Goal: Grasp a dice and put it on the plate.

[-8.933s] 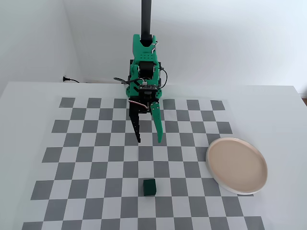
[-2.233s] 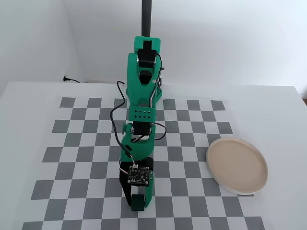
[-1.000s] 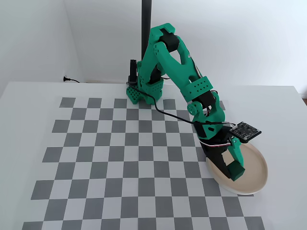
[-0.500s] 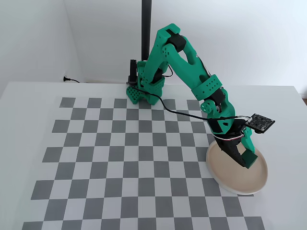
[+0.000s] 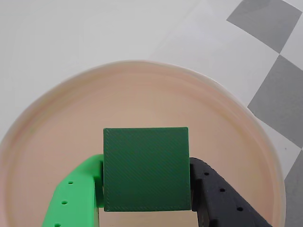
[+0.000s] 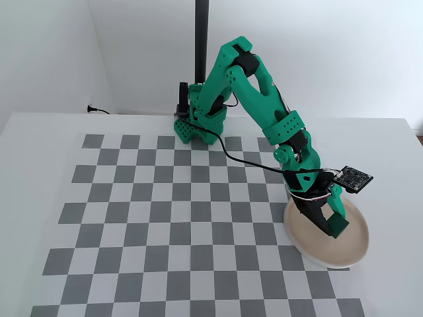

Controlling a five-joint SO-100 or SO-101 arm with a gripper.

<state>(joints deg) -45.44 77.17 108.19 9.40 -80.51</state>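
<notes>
Indoors, white wall, checkered mat [image 6: 165, 218], end effector [image 5: 147, 208] clamping dice [image 5: 146, 168] above plate [image 6: 353, 247]

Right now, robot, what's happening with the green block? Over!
Gripper shut on the dice. Dice held over the plate, not yet released. Nothing in the way.

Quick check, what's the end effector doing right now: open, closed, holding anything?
End effector: closed on the dice, one finger on each side, positioned over the plate.
</notes>
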